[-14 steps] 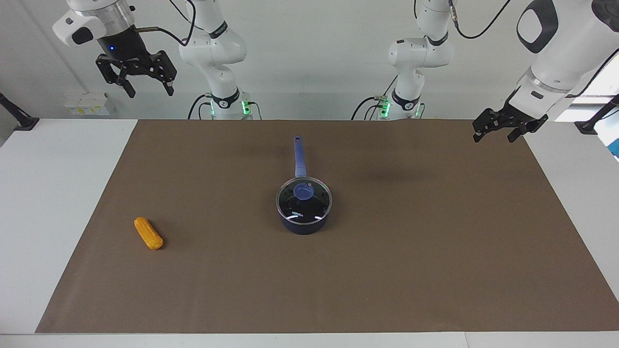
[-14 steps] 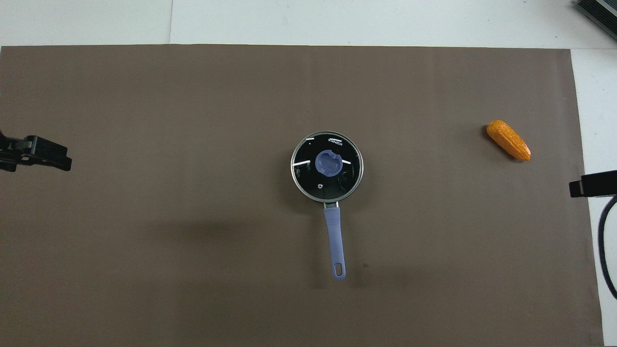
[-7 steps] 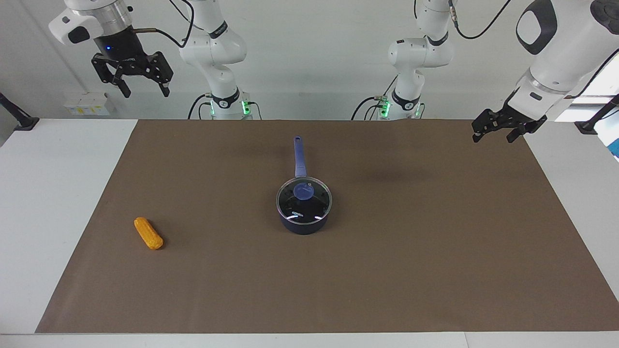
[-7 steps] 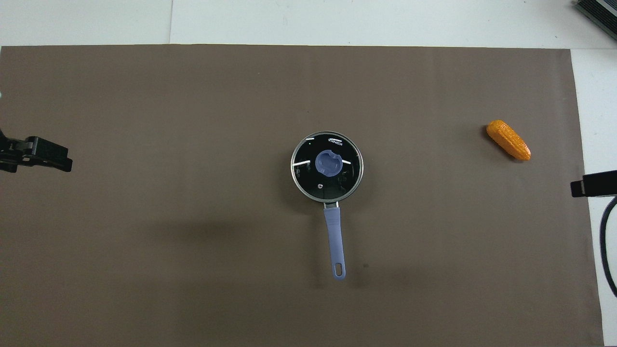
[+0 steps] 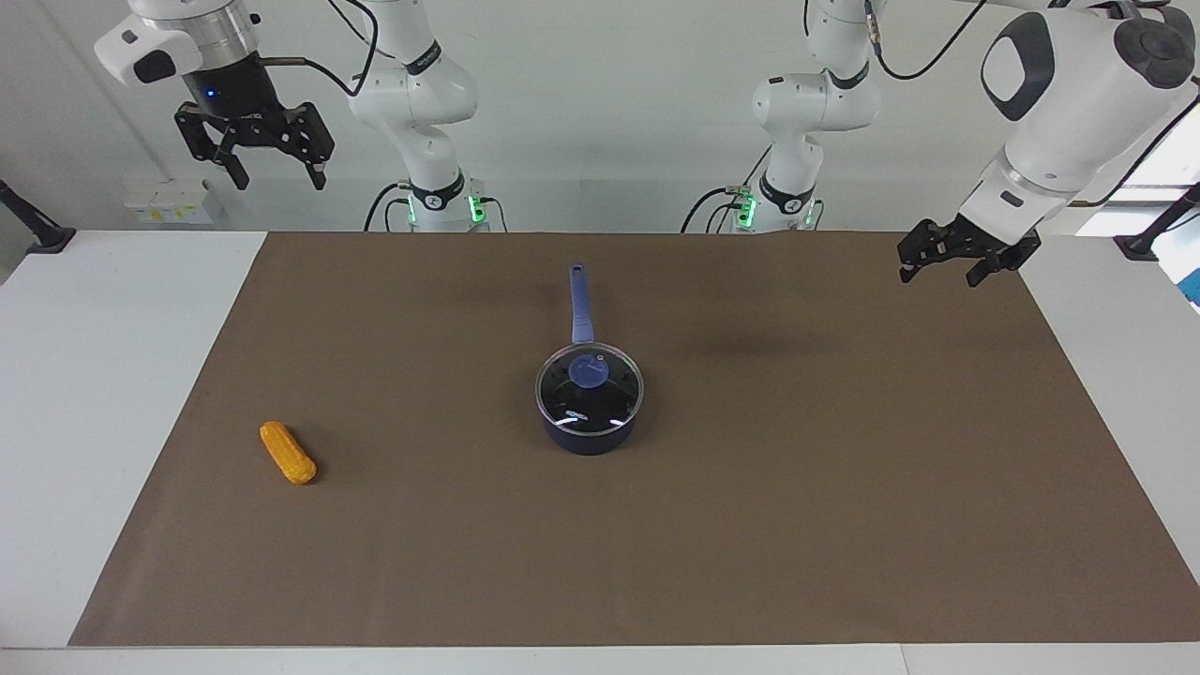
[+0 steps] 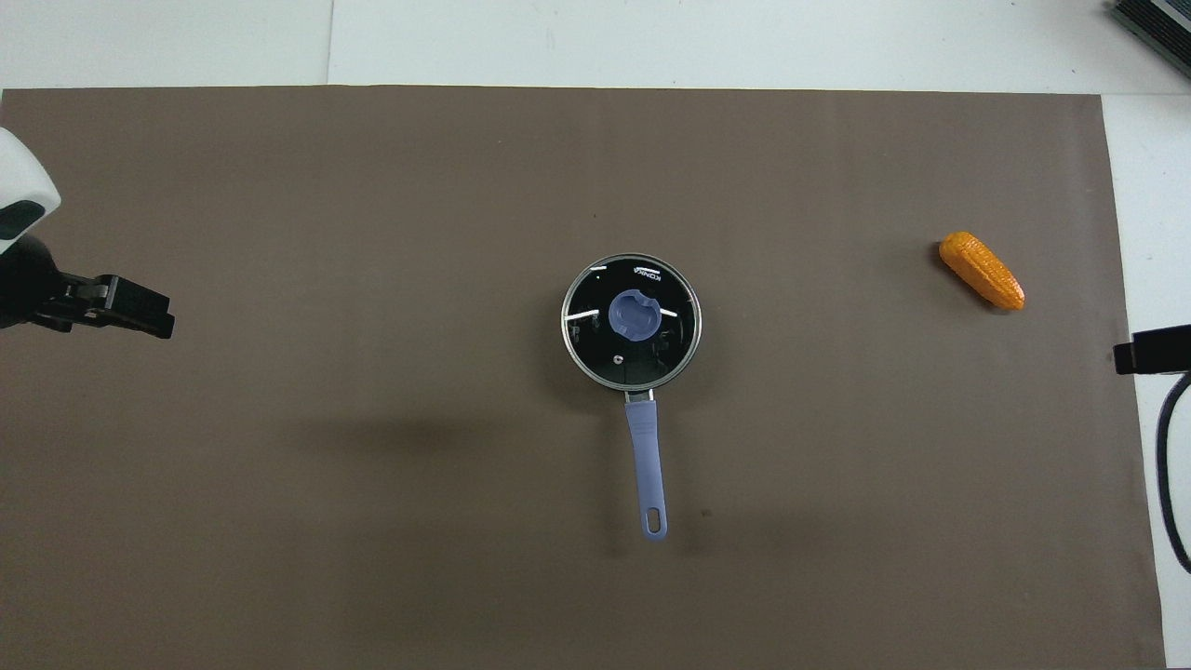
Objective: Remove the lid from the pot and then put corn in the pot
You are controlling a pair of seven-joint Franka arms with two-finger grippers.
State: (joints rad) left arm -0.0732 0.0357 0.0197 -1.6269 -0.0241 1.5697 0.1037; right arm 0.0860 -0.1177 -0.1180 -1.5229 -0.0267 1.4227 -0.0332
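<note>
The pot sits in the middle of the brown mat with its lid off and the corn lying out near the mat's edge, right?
Not quite: the lid is on the pot, as the facing view shows. The corn does lie near the mat's edge.

Two glossy white jointed arms (image 5: 417,84) with black gaskets, green-lit bases, trailing black cables, and black grippers under silver wrist collars.
</note>
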